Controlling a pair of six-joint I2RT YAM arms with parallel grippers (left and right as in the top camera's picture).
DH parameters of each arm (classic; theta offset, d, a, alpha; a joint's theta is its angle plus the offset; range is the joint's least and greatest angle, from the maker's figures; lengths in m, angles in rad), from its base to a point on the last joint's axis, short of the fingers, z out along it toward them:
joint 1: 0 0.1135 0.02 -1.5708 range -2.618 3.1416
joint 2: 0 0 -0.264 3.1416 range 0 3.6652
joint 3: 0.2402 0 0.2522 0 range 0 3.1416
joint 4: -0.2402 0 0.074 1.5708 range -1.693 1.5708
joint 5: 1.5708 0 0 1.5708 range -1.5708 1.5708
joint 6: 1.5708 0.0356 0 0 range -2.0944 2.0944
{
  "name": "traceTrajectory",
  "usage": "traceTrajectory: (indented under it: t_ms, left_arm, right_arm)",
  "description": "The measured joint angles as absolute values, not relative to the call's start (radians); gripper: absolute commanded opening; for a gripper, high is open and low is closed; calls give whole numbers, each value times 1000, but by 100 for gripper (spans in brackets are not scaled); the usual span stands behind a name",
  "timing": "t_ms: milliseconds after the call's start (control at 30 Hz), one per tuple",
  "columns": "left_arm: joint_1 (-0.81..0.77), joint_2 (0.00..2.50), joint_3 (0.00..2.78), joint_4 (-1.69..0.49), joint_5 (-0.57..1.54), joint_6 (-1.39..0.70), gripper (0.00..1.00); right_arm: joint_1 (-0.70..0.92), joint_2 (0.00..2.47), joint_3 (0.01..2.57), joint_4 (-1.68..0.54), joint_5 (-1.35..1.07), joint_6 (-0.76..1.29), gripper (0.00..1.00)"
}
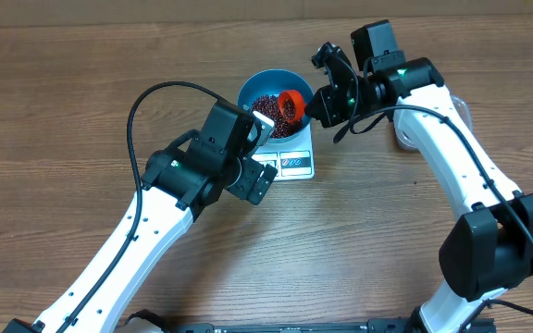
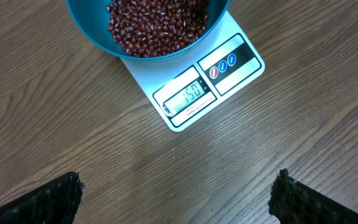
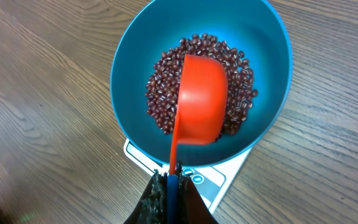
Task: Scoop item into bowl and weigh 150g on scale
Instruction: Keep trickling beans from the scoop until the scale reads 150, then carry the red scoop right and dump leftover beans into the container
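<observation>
Wood-grain surface (image 1: 63,92). Scale (image 2: 194,93): white, display reading 150, carrying the blue bowl (image 3: 135,62). Beans (image 3: 160,93): dark red, heaped inside the bowl. Orange-red scoop (image 3: 201,102): tilted over the beans, its handle pinched in the closed jaws of the right gripper (image 3: 169,186). Left gripper (image 2: 179,196): above the surface near the scale, jaws wide and empty.

The left arm (image 1: 123,242) and right arm (image 1: 458,155) have white shells, black joint housings and looping black cables (image 1: 130,120).
</observation>
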State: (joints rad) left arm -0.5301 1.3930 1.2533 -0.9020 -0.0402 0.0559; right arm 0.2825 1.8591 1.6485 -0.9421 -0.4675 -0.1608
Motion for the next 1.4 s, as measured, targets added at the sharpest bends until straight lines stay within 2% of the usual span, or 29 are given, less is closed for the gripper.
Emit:
traceTrajectory:
  t_ms: [800, 1400]
  left_arm:
    - [-530, 1393, 1253, -902, -41, 56, 100]
    - [-530, 1393, 1253, -902, -40, 56, 100]
  right_arm:
    - [265, 1859, 1649, -943, -563, -158, 4]
    - [-79, 1859, 1649, -1050, -1044, -158, 4]
